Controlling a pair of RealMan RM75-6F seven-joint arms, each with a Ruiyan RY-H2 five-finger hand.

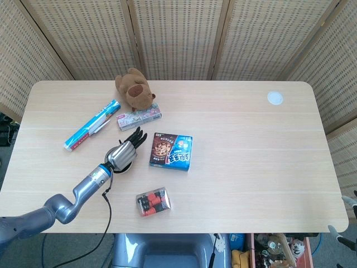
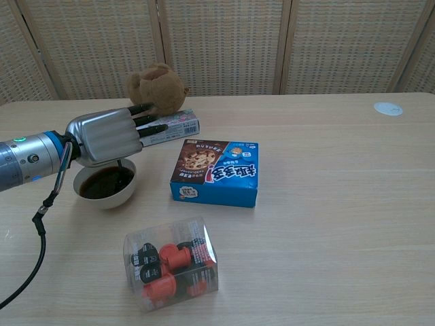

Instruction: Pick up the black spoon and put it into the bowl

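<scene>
My left hand (image 1: 120, 153) (image 2: 105, 136) hovers over the white bowl (image 2: 109, 200), whose inside looks dark. A thin black spoon handle (image 2: 119, 165) hangs from under the hand, and its lower end dips into the bowl. The hand seems to pinch the spoon's top, which is hidden beneath the palm, while its dark fingers stretch toward the plush toy. In the head view the hand covers most of the bowl (image 1: 126, 167). Only grey fingertips of my right hand (image 1: 353, 196) show at the bottom right edge, far from everything.
A blue cookie box (image 1: 171, 151) (image 2: 216, 172) lies just right of the bowl. A clear box of red and black pieces (image 1: 153, 201) (image 2: 171, 265) sits in front. Behind are a brown plush toy (image 1: 134, 89), a pastel carton (image 1: 139, 117) and a blue tube (image 1: 92, 124).
</scene>
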